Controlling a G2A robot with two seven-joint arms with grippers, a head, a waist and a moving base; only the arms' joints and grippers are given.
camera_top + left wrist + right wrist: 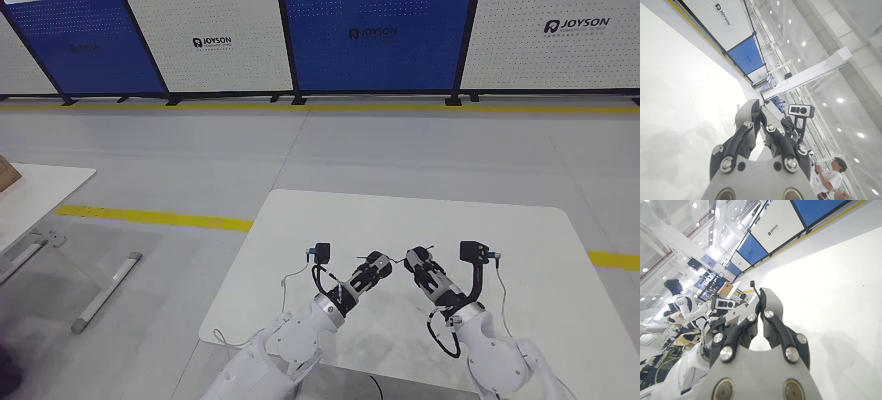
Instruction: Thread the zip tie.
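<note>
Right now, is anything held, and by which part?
The right fingers pinch the zip tie by its strap, below the head; whether the left fingers hold it cannot be told.

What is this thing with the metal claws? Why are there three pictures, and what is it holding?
It is a robot with two arms. Each arm ends in a gripper, a claw with two fingers. One picture looks down from a camera above the arms onto a white table. The other two come from small cameras on the wrists, so the claws look huge. The right gripper is shut on a thin black zip tie, whose little square head pokes out past the fingertips. The left gripper is shut too, close beside it. I cannot tell whether it pinches the tie's other end.
</note>
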